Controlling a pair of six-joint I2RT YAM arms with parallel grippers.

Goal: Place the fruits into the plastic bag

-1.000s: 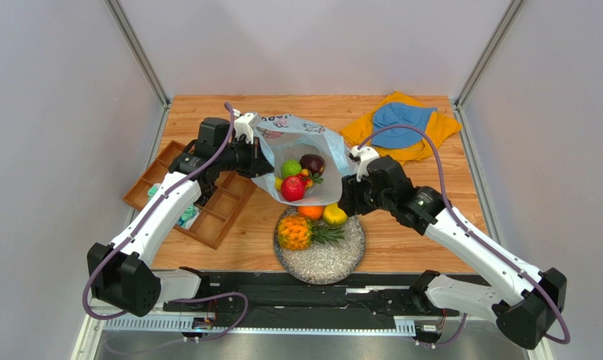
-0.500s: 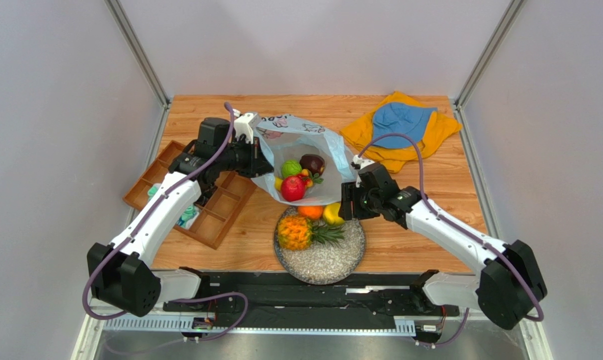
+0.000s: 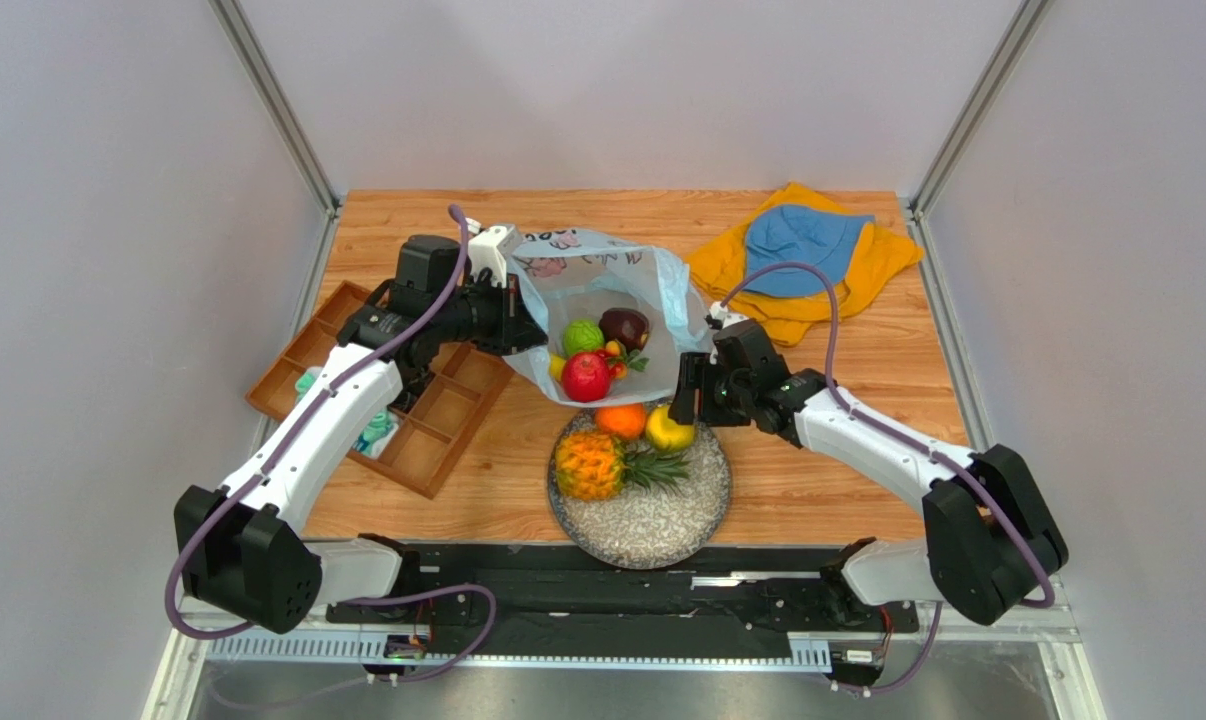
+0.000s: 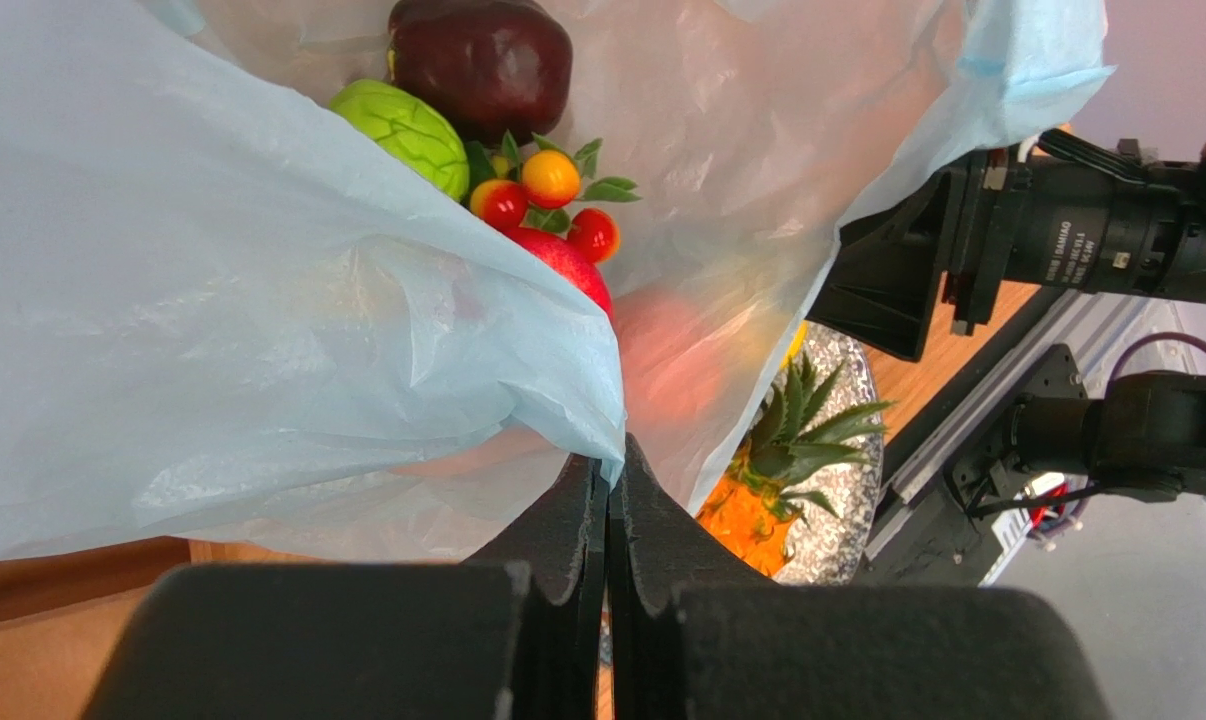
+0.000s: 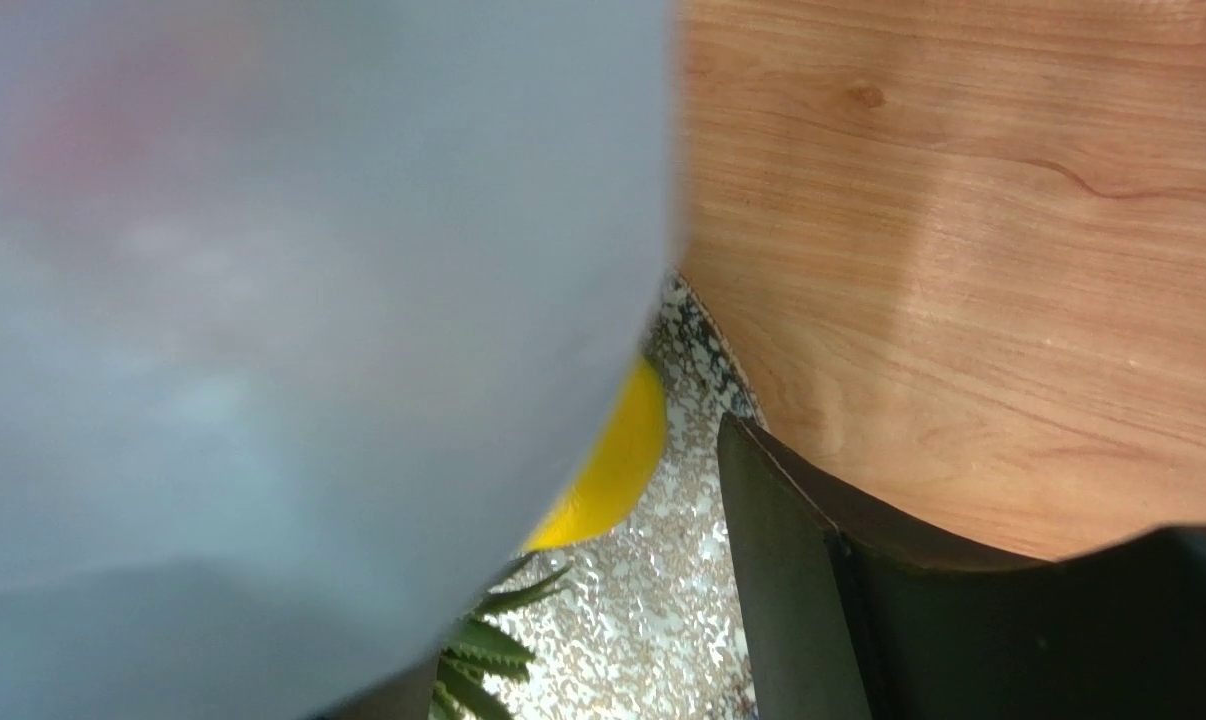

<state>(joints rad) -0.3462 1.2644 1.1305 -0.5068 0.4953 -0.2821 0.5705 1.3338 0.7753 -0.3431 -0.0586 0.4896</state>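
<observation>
Where my jaws stand: left gripper (image 4: 612, 458) pinched flat on the plastic bag (image 4: 264, 300) at its rim, holding the mouth up; right gripper (image 3: 687, 402) spread, nothing held.
Fruit from jaws: yellow-green fruit (image 3: 669, 432) just beside and below my right jaws, on the far edge of the plate (image 3: 669, 518); right arm clearly nearer.
Axis: roundish, none I can pick out.
Look: smooth, bright yellow, just beside the orange (image 3: 620, 423).
Bag: mouth just beyond, several fruits inside.

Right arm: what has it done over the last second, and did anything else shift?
The right arm folded inward, bringing the right hand slightly left, beside the yellow-green fruit on the plate; nothing taken or let go. The left hand stays shut on the plastic bag; the fruits have not moved.
</observation>
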